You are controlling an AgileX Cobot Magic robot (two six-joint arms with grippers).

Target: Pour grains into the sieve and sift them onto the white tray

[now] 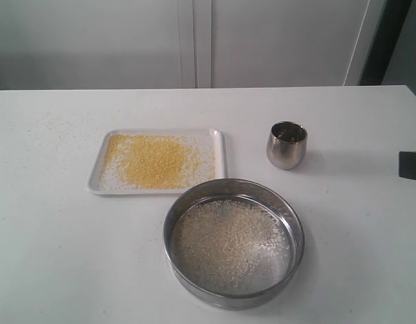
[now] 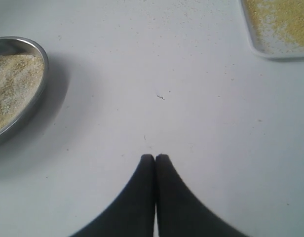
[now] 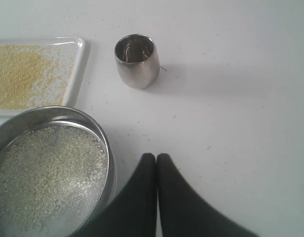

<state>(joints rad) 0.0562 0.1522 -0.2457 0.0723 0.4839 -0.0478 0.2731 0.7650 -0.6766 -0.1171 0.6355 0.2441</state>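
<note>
Sieve point(image 3: 53, 114) lies well away from right tool point(image 3: 156, 157), apparently apart.

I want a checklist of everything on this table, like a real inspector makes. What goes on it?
Surface: white table, a few stray specks.
Job's things: white tray holds yellow granules; sieve right beside it holds pale kernels.
Clutter: steel cup, upright, apart from tray and sieve.
Hands: left hand shut, holding nothing, over bare table; right hand shut, holding nothing, well away from the sieve.
Cables: nothing seen.
Surroundings: pale panels behind the table; dark block at the right edge, cannot tell what.
</note>
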